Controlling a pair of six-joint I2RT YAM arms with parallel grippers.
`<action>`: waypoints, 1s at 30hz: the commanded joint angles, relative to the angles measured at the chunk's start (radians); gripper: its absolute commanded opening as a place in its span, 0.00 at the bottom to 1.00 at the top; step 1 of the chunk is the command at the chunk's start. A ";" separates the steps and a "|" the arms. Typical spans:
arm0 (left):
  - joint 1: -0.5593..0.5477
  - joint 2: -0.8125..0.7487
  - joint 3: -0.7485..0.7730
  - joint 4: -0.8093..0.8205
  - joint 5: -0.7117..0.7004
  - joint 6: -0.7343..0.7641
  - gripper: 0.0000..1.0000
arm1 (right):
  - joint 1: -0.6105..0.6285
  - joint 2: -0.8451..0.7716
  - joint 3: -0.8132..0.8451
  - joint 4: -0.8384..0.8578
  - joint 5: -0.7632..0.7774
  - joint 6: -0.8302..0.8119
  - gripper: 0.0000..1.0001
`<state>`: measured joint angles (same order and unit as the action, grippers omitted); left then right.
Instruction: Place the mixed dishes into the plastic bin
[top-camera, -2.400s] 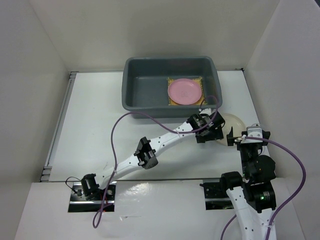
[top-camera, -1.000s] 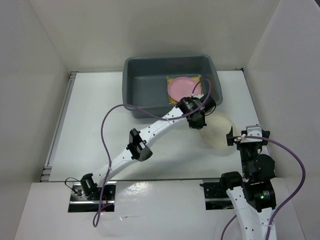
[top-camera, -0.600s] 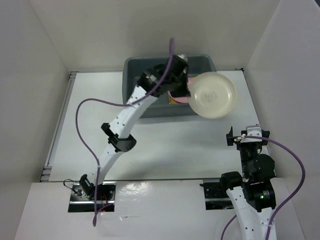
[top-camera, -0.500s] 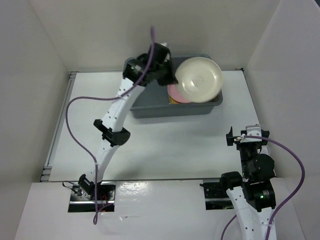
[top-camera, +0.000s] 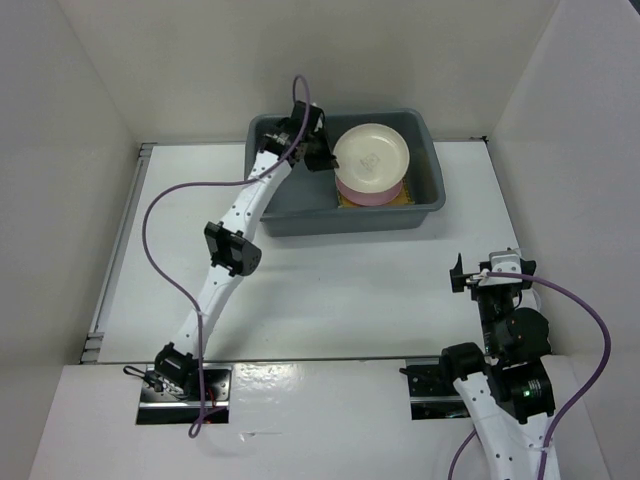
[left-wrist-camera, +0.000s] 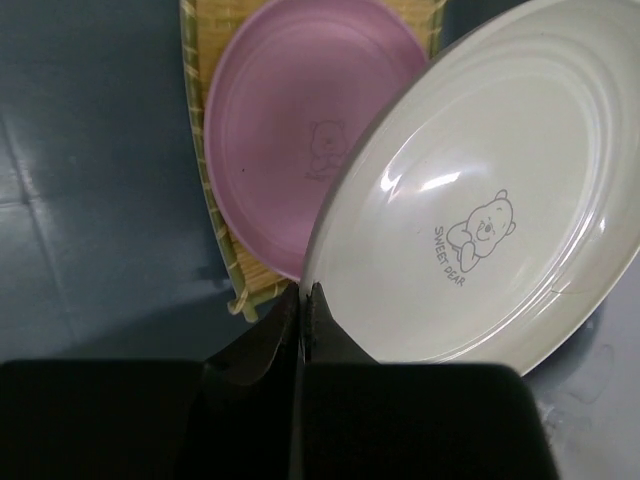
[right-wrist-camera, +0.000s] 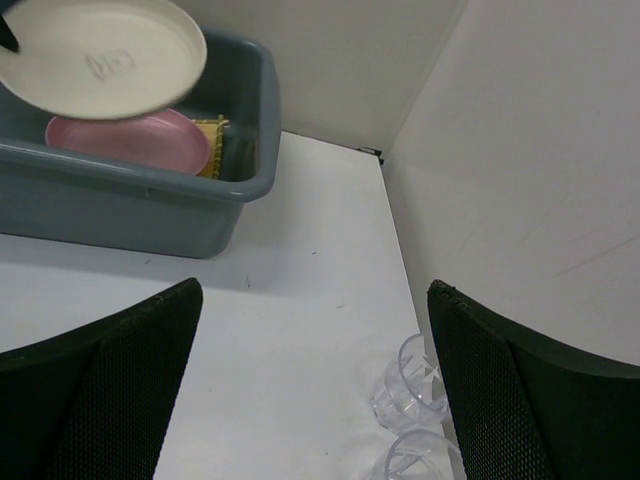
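Left gripper (top-camera: 322, 158) clenched on cream plate (top-camera: 371, 158) rim, plate's 9 o'clock. Plate hangs above pink plate (left-wrist-camera: 290, 150) and mat (left-wrist-camera: 193, 120) inside bin (top-camera: 300, 215), at table's 12 o'clock. Advice: level plate, lower onto pink plate, then release. Right gripper (top-camera: 487, 272) spread wide, empty, at 4 o'clock. Clear cups (right-wrist-camera: 410, 385) outside bin.

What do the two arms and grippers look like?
The left arm and right arm are slim white links with black joints, each trailing a loose purple cable. The left gripper and right gripper have black fingers; the right's inner faces look finely meshed.
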<state>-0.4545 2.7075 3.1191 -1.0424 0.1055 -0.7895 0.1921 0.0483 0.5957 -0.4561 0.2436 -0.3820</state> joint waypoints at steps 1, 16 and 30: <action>-0.004 0.040 0.010 0.149 0.053 -0.020 0.00 | 0.035 0.007 -0.005 0.057 0.037 0.015 0.97; 0.050 0.190 -0.021 0.280 0.088 -0.053 0.14 | 0.044 0.036 -0.005 0.057 0.037 0.015 0.97; 0.050 0.129 0.018 0.306 0.103 0.021 0.88 | 0.044 0.084 -0.014 0.057 0.046 0.015 0.97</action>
<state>-0.4030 2.9135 3.0962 -0.7712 0.2108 -0.8047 0.2268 0.1120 0.5888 -0.4553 0.2749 -0.3820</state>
